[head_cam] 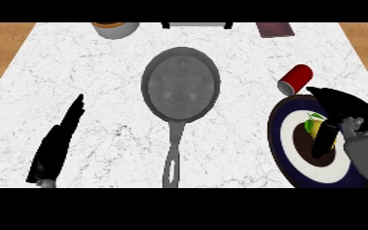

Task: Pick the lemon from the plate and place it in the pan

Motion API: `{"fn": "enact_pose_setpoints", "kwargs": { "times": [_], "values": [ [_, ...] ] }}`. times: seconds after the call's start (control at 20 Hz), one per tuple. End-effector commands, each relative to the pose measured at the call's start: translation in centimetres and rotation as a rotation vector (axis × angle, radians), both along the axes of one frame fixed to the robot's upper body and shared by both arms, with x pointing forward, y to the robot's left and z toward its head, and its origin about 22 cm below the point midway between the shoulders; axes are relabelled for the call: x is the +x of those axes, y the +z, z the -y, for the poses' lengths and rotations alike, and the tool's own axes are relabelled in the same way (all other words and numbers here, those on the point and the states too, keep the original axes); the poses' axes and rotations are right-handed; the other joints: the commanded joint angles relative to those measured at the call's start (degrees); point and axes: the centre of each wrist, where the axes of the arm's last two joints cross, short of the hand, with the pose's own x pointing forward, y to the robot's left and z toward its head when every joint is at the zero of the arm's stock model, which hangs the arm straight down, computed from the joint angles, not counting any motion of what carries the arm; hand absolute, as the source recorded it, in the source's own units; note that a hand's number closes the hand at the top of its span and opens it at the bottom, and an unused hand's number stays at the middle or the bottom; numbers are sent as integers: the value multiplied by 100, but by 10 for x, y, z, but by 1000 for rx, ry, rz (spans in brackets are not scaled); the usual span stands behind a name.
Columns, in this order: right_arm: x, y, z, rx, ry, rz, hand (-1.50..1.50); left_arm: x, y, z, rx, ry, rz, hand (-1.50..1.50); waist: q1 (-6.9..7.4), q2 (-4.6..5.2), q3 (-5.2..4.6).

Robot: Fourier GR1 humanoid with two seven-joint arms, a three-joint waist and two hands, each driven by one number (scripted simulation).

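Right hand sat open by the lemon on the plate at 3 o'clock. Lemon's probably light, firm and a bit slick, so I'd hold its middle. Left hand rested with fingers straight at 8 o'clock.

Pan sits mid-counter; plate to its right carries the lemon.

You're at a kitchen counter. See the marble worktop, the frying pan and the plate.

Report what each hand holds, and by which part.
Right hand holds nothing yet; it is open by the lemon on the plate. Left hand holds nothing.
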Motion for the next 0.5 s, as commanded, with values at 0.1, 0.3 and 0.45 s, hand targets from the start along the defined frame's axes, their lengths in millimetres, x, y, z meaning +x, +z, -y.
{"fn": "enact_pose_setpoints", "kwargs": {
  "times": [0.1,0.3,0.45],
  "values": [
    [-10,-8,14,-74,-49,-48,-150,-7,-5,-21,1,13,-17,0,-16,-4,0],
    [-7,-46,-3,-57,-45,-60,-150,-4,-18,-2,3,-11,1,0,-1,5,1],
    [-13,-38,2,-54,-53,-39,-150,4,11,-8,3,-5,-2,0,-18,-3,1]
  ]
}}
